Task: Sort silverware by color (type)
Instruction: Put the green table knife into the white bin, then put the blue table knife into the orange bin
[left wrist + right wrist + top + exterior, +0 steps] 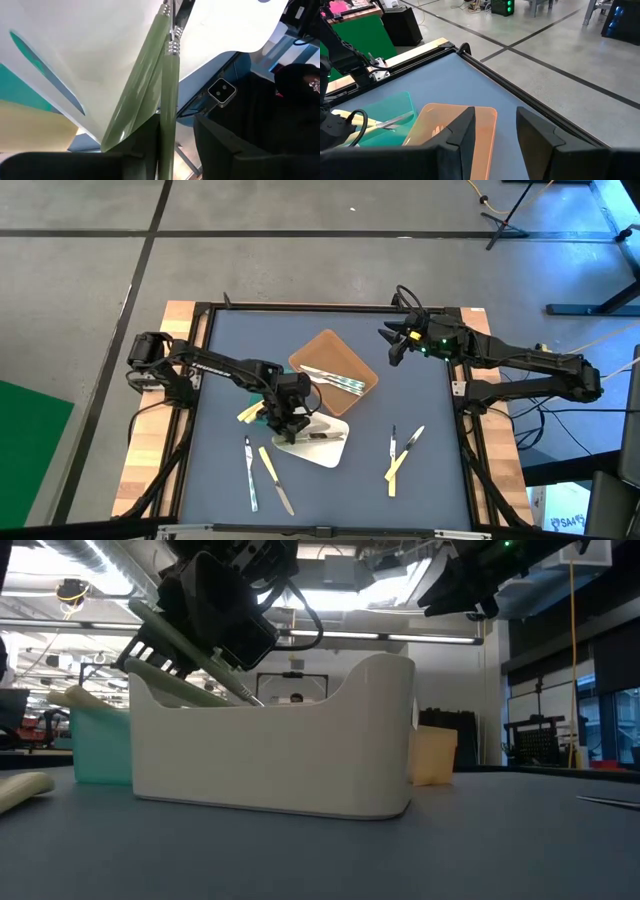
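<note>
The left gripper (287, 420) hangs over the near-left edge of the white tray (330, 450), its jaws opening around a pale green-handled utensil (170, 100); in the left wrist view a second green handle (137, 95) lies against the first, and whether both were gripped cannot be told. The main risk, by judgement, is that the thin handle pivots or slips in the jaws, or that a clinging second piece drops outside the white tray; the tilted tip could also catch the tray wall and shove the tray. The right gripper (398, 345) waits beyond the brown tray (340, 352), jaws apart and empty. The brown tray, just behind the white tray, holds silvery-blue pieces (335, 380); a green tray (100, 745) sits to the white tray's left. Unsorted silverware (262, 470) lies on the blue-grey tabletop (420, 400) in front of the white tray, to its left and right. Beyond the tabletop: grey concrete floor, dark floor lines, stands.
</note>
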Controlling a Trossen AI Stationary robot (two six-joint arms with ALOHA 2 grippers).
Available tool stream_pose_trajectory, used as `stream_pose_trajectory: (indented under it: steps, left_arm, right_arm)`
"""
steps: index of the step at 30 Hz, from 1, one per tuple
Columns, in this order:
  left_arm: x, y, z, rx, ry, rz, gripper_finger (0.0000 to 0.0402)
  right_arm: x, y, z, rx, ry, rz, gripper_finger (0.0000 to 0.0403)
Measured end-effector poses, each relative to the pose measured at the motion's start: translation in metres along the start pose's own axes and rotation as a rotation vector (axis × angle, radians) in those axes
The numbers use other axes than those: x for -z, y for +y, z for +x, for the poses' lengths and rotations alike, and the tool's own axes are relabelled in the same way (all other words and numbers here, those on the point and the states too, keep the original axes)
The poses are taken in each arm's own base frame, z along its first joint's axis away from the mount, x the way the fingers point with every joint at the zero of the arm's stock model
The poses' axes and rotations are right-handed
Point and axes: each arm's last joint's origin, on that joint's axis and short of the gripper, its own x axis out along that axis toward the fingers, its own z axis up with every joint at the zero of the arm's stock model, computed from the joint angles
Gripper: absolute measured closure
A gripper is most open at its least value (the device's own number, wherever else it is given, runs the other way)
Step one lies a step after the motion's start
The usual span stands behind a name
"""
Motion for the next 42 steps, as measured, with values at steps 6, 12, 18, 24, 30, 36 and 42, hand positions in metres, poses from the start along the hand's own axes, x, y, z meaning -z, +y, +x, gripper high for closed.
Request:
stream_pose_trajectory:
  steps: [6, 12, 18, 24, 30, 36, 42]
  left_arm:
    - [-0.002, 0.001, -0.003, 0.020, 0.028, -0.016, 0.0277]
    - [-0.002, 0.000, -0.009, 0.048, 0.053, -0.052, 0.0276]
    - [0.000, -0.001, -0.013, 0.062, 0.084, -0.120, 0.0276]
    - [0.006, 0.002, -0.019, 0.035, 0.098, -0.207, 0.0276]
    - [0.012, 0.002, -0.026, 0.028, 0.112, -0.270, 0.0276]
    - [0.019, 0.001, -0.033, 0.031, 0.113, -0.294, 0.0276]
    - [0.027, 0.001, -0.042, 0.021, 0.112, -0.320, 0.0276]
  right_arm:
    - [0.000, 0.000, 0.000, 0.000, 0.000, 0.000, 0.0274]
    - [0.000, 0.000, 0.000, 0.001, 0.003, -0.001, 0.0274]
    - [0.003, -0.001, 0.000, 0.007, 0.027, -0.009, 0.0274]
    - [0.003, -0.001, 0.000, 0.007, 0.028, -0.009, 0.0274]
    - [0.003, -0.001, 0.000, 0.008, 0.028, -0.009, 0.0274]
    - [0.003, -0.001, 0.000, 0.007, 0.028, -0.009, 0.0274]
    - [0.003, -0.001, 0.000, 0.007, 0.029, -0.009, 0.0274]
